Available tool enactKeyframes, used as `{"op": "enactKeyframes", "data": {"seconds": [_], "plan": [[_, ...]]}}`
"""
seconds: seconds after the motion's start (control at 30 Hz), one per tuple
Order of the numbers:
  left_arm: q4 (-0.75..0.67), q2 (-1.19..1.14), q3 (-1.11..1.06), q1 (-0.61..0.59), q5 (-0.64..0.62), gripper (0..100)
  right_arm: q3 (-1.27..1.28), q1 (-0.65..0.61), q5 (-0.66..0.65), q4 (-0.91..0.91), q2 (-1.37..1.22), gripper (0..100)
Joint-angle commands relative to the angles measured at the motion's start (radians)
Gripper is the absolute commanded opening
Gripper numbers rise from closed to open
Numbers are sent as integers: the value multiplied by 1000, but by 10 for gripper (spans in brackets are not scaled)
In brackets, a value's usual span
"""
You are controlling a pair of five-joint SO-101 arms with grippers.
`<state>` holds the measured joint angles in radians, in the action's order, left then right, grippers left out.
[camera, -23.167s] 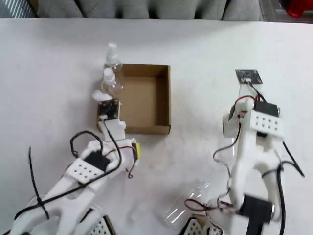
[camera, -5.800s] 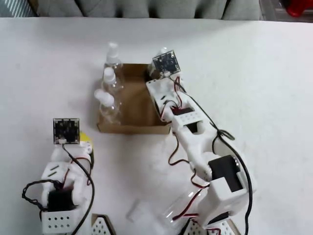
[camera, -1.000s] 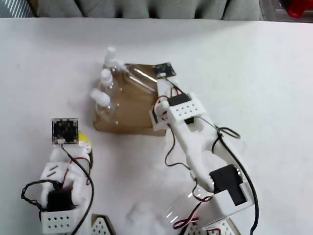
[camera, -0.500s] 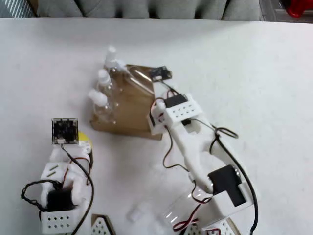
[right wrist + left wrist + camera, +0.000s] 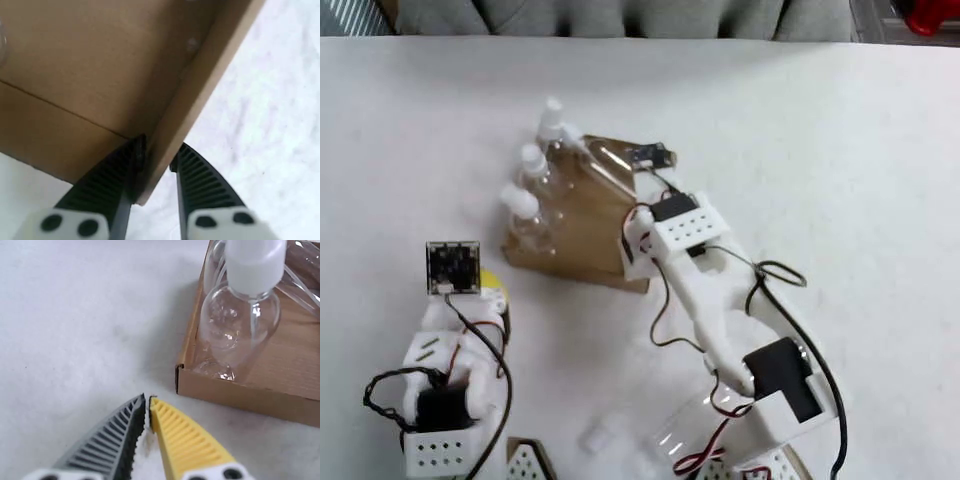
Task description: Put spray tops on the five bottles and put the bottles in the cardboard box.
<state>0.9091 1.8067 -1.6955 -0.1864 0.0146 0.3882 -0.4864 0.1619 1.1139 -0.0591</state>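
Observation:
The cardboard box (image 5: 582,228) sits skewed at mid-table. Three clear bottles with white spray tops (image 5: 533,160) stand along its left wall. In the left wrist view the nearest bottle (image 5: 240,325) stands inside a box corner (image 5: 235,392). Another clear bottle (image 5: 605,165) lies slanted across the box's far end. My right gripper (image 5: 155,160) is shut on the box's right wall (image 5: 200,95), one finger inside and one outside; the right arm (image 5: 685,235) leans over that side. My left gripper (image 5: 147,402) is shut on nothing, low over the table in front of the box, near the left arm (image 5: 455,300).
A clear plastic piece (image 5: 685,425) and a small white part (image 5: 592,437) lie by the arm bases at the near edge. A red object (image 5: 932,15) sits at the far right corner. Bare white table (image 5: 840,150) spreads to the right of the box.
The right gripper has turned the box, and the bottles moved with it. Its wrist has tipped further down. The left arm has kept still.

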Motion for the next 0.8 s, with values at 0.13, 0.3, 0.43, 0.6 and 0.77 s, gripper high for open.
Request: {"op": "enactKeyframes", "data": {"seconds": [0.13, 0.3, 0.43, 0.6, 0.77], "plan": [[-32, 7, 3, -13, 11, 24, -43, -39, 81, 74, 18, 38], [-32, 7, 3, -13, 11, 24, -43, -79, 81, 90, 18, 43], [-32, 7, 3, -13, 11, 24, -48, -77, 80, 88, 18, 43], [-32, 7, 3, -13, 11, 24, -49, -70, 72, 88, 18, 43], [-32, 7, 3, -13, 11, 24, -51, -70, 72, 113, 18, 161]]}}
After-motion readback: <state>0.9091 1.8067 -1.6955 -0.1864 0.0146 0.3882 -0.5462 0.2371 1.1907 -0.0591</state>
